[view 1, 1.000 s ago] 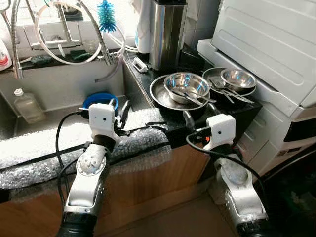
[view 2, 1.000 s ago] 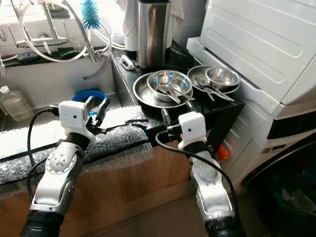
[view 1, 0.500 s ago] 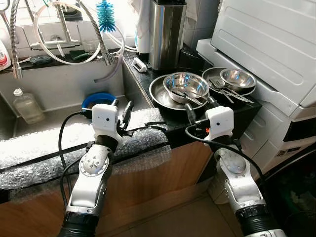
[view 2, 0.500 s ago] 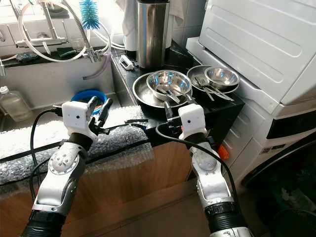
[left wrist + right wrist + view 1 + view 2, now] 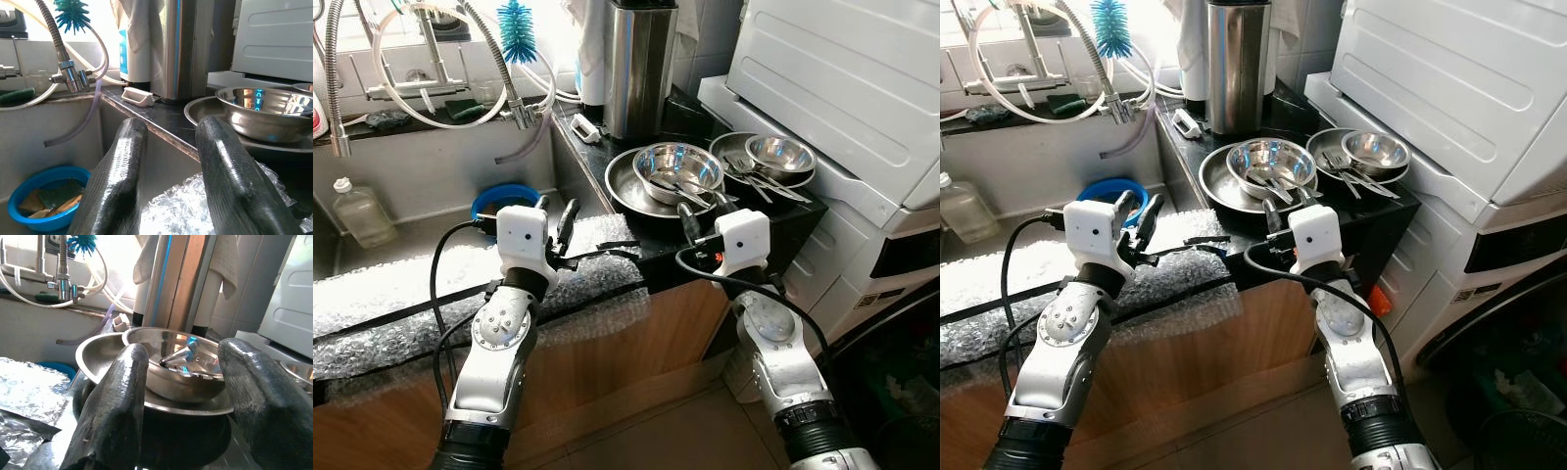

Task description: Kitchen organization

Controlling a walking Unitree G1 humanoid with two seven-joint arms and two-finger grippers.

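Observation:
A steel bowl (image 5: pixel 680 166) holding a few utensils sits in a wide steel dish (image 5: pixel 625 192) on the black counter. To its right, a smaller bowl (image 5: pixel 781 154) with forks (image 5: pixel 756 179) rests on a second dish (image 5: pixel 728 147). My right gripper (image 5: pixel 707 207) is open at the counter's front edge, just short of the wide dish, and the bowl (image 5: pixel 181 362) lies straight ahead between its fingers (image 5: pixel 122 396). My left gripper (image 5: pixel 555 210) is open and empty over the bubble wrap (image 5: pixel 411 294) on the sink's front rim.
The sink on the left holds a blue bowl of sponges (image 5: pixel 507 200) and a clear bottle (image 5: pixel 356 210). A tall steel canister (image 5: pixel 640 64) and a white scrubber (image 5: pixel 586 128) stand behind the dishes. A white appliance (image 5: pixel 847 88) crowds the right side. Faucet hoses (image 5: pixel 514 103) hang over the sink.
My right gripper has come slightly forward to the counter's edge, closer to the wide dish. The left gripper has hardly moved. The whole view has shifted slightly.

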